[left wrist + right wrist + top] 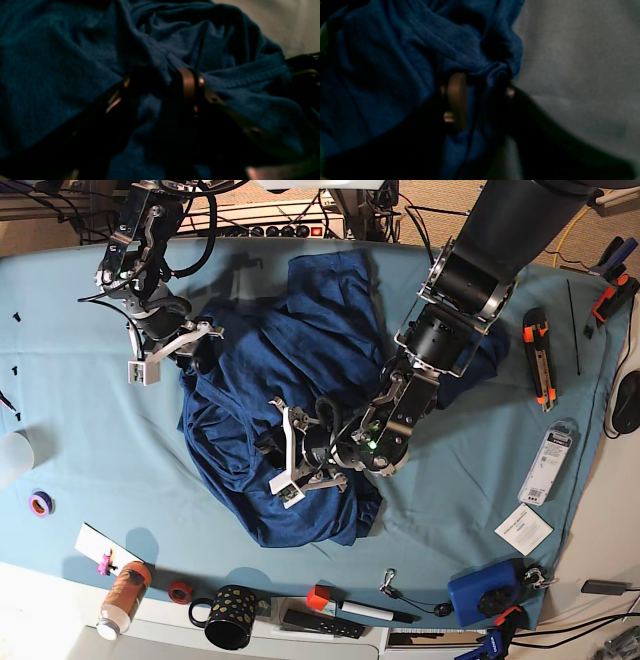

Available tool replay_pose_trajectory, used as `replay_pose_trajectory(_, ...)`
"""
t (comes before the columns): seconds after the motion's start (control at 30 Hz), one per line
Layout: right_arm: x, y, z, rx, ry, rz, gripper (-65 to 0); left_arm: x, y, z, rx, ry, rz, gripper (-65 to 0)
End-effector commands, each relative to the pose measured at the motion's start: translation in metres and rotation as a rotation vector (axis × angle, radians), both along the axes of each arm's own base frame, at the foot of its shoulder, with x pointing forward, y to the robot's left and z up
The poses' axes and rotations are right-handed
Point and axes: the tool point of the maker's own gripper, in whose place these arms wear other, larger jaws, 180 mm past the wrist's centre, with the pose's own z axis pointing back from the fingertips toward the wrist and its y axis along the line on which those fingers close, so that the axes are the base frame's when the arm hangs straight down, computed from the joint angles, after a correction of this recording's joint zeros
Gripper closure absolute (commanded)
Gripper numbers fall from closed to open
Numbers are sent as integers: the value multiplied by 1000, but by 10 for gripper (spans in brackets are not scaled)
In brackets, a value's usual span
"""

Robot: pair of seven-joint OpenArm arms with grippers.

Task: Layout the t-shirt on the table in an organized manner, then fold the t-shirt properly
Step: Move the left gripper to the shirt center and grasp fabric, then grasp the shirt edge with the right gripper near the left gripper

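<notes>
The dark navy t-shirt [300,330] lies crumpled in a heap on the middle of the teal-covered table [80,440]. My left gripper [288,452] is low over the heap's front part. In the left wrist view that gripper [160,82] has a bunch of shirt fabric [237,82] pressed between its fingers. My right gripper [172,350] is at the heap's left edge. Seen from the right wrist, it [481,87] pinches a gathered fold of the shirt [395,62], beside the bare table cloth [582,75].
Along the front edge stand a dotted mug [228,616], an orange bottle [120,598] and a red tape roll [178,591]. A purple tape roll [40,503] lies at the left. On the right lie an orange box cutter [537,355], a package [547,465] and a paper card [523,529].
</notes>
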Motion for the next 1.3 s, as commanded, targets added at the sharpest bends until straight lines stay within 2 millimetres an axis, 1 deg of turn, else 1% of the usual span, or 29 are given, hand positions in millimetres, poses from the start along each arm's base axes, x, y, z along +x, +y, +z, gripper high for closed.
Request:
replay_pose_trajectory(0.0,1,0,3,-6,-3,17,-82,11,-9,25,-53,-48,-2,-241)
replay_pose_trajectory(0.03,2,3,5,8,-10,30,-6,11,-9,25,-54,-48,-1,-241)
replay_pose_trajectory(0.13,4,17,12,46,-49,100,0,12,-9,25,-54,-49,-1,-241)
replay_pose_trajectory(0.3,0,51,28,161,-119,267,0,12,-7,27,-63,-55,-4,-241)
replay_pose_trajectory(0.33,-2,56,30,179,-124,296,0,13,-6,32,-84,-69,-13,-240)
replay_pose_trajectory(0.4,-7,64,32,207,-122,338,0,16,-1,48,-158,-87,-12,-240)
replay_pose_trajectory(0.5,-13,67,31,229,-114,351,0,29,19,73,-220,-122,20,-241)
replay_pose_trajectory(0.63,-20,68,27,236,-96,350,0,50,59,103,-262,-144,110,-241)
replay_pose_trajectory(0.73,-29,74,31,280,-92,362,0,59,90,115,-303,-111,174,-241)
replay_pose_trajectory(0.8,-37,79,41,298,-102,382,0,62,111,113,-307,-79,207,-241)
replay_pose_trajectory(0.87,-43,83,54,279,-123,407,0,62,129,108,-296,-52,228,-241)
replay_pose_trajectory(1.0,-54,90,88,195,-190,466,0,48,155,90,-306,-14,230,-241)
replay_pose_trajectory(1.1,-62,97,114,131,-243,513,0,34,166,72,-332,46,254,-241)
replay_pose_trajectory(1.23,-72,108,145,52,-304,570,0,12,170,47,-361,126,274,-241)
replay_pose_trajectory(1.27,-75,108,144,54,-295,570,0,7,170,41,-366,142,277,-241)
